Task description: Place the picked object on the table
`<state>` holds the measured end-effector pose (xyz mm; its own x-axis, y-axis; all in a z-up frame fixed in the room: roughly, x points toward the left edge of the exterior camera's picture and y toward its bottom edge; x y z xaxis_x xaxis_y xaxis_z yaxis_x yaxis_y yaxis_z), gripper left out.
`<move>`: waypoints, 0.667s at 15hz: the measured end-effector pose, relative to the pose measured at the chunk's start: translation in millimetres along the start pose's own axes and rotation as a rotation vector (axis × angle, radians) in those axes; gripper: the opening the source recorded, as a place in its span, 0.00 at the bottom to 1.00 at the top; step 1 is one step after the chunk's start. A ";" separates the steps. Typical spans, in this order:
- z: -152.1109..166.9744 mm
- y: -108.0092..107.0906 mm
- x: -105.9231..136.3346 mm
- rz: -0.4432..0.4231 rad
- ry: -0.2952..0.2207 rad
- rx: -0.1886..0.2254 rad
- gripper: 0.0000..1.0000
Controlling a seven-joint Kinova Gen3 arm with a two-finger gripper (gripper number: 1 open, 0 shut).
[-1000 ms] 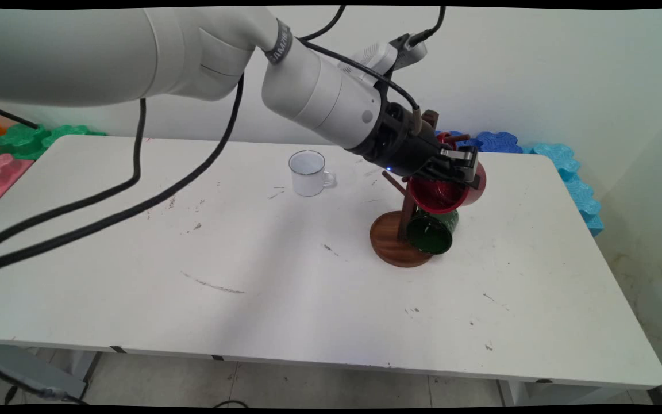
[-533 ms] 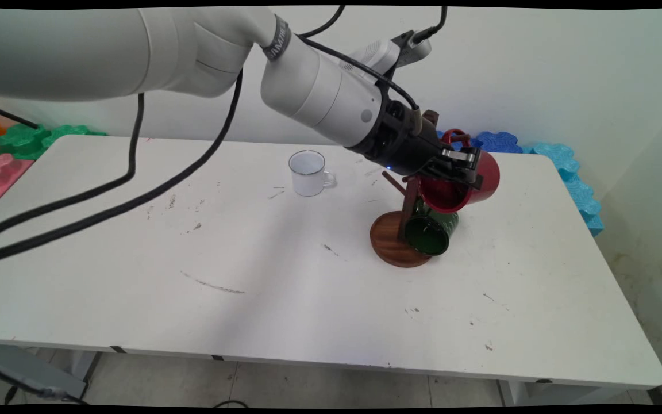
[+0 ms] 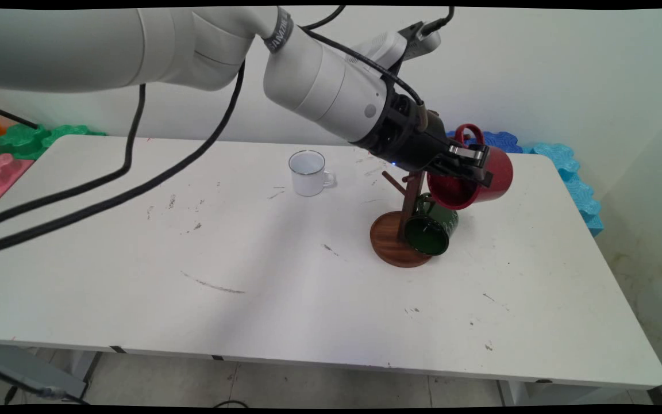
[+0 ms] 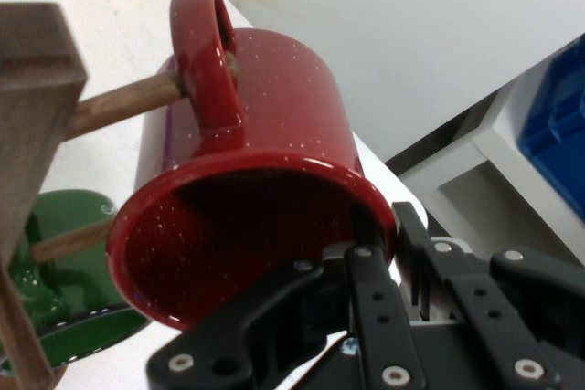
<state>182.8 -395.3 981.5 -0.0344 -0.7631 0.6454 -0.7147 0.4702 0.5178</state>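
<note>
The black gripper (image 3: pixel 469 164) is clamped on the rim of a red speckled mug (image 3: pixel 483 178), one finger inside the mouth and the other outside the wall, as the hand view shows (image 4: pixel 366 244). The mug is held on its side above the table (image 3: pixel 250 276), mouth facing the near left, at about three o'clock from the top of a wooden mug stand (image 3: pixel 408 207). In the hand view a wooden peg (image 4: pixel 128 102) of the stand runs up to the mug's handle (image 4: pixel 206 61); whether its tip is inside the loop or just behind it cannot be told. A green mug (image 3: pixel 431 230) hangs lower on the stand at about four o'clock from the post, its handle visible, and is, in the hand view, partly covered by the red mug (image 4: pixel 55 262). The stand's upper part is concealed behind the gripper and wrist in the main view; only its round base (image 3: pixel 391 241) and lower post show plainly. A white mug (image 3: pixel 308 171) stands upright well apart, at about ten o'clock from the stand.
</note>
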 end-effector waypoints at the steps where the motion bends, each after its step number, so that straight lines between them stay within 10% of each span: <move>1: -0.7 1.6 0.3 0.007 -0.001 -0.005 0.00; 10: -18.9 9.1 -11.6 0.076 -0.041 -0.043 0.00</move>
<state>189.9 -373.8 989.4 -0.1167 -0.7412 0.6610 -0.6782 0.5457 0.4921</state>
